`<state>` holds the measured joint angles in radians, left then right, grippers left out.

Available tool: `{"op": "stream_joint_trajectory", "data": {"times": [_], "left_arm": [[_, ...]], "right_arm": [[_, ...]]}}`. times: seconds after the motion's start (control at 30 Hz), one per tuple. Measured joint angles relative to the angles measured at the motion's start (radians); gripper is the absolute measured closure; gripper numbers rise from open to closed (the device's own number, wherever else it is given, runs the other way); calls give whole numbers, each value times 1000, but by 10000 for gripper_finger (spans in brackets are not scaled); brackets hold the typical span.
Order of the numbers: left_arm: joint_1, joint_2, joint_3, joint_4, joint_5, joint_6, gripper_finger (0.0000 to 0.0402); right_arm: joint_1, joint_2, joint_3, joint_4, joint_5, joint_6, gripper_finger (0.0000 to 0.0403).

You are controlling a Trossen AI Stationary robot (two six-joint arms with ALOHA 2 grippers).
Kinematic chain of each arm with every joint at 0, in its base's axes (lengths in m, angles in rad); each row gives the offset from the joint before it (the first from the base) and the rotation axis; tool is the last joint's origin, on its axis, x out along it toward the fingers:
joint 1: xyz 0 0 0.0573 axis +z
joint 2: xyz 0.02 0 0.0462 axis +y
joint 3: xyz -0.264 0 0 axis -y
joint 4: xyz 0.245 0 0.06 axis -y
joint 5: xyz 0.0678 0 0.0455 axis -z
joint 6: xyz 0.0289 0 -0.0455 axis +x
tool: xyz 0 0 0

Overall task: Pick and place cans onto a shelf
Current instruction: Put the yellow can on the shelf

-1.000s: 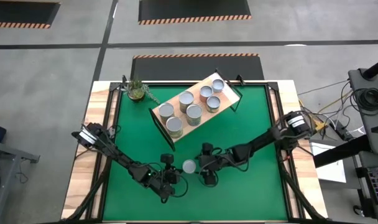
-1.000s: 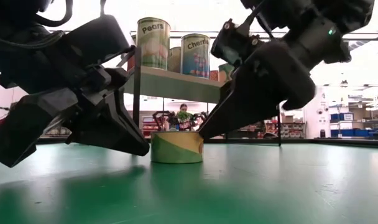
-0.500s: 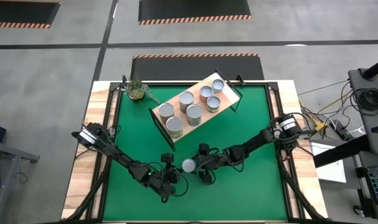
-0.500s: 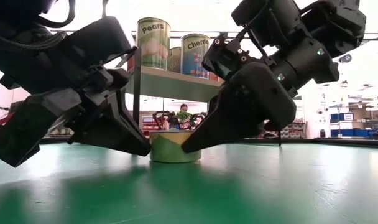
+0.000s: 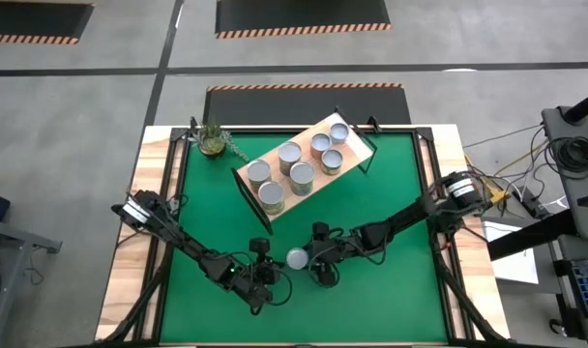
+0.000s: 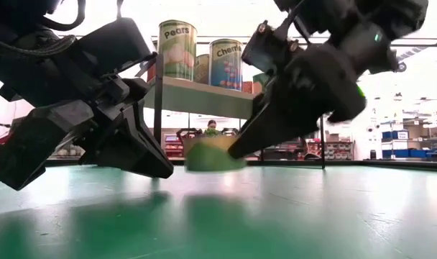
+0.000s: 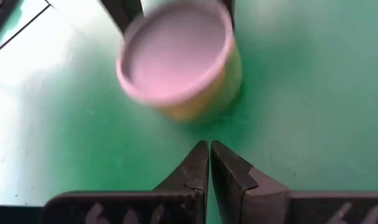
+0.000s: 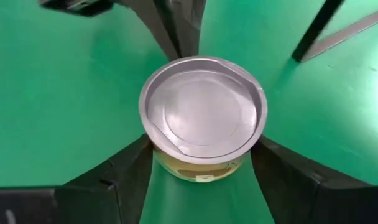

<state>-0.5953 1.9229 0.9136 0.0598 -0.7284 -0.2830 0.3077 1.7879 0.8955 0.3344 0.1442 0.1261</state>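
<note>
So the right tool (image 8: 204,168) has its fingers clamped on either side of a short can (image 5: 297,258), which in the low view looks just clear of the green worktop (image 5: 391,222), near the middle. Left tool (image 7: 209,163) sits right beside it, fingers pinched together on nothing. Seven cans already sit on the shelf (image 5: 357,142) further back. The tin looks stiff and probably light, but slick-sided, so I'd grip mid-wall, not the rim, or it'll squirt out.
</note>
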Motion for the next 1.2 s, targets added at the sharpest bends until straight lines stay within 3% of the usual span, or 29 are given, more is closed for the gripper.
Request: {"op": "stream_joint_trajectory", "data": {"times": [0.2,0.4,0.57,0.7,0.9,1.2], "left_arm": [[0,-5,-1,-20,0,-24,401],[0,-5,-1,-25,1,-32,401],[0,-5,-7,-24,1,-35,401],[0,-5,-8,-24,1,-36,401],[0,-5,-8,-23,1,-36,401],[0,-5,-11,-23,-18,-15,401]], "right_arm": [[-2,-220,0,-373,34,34,166],[-9,-508,0,-760,264,167,161],[-48,-730,0,-962,338,316,164],[-111,-851,0,-1029,433,441,168],[-249,-904,0,-1038,463,497,165],[-409,-806,0,-1019,488,564,160]]}}
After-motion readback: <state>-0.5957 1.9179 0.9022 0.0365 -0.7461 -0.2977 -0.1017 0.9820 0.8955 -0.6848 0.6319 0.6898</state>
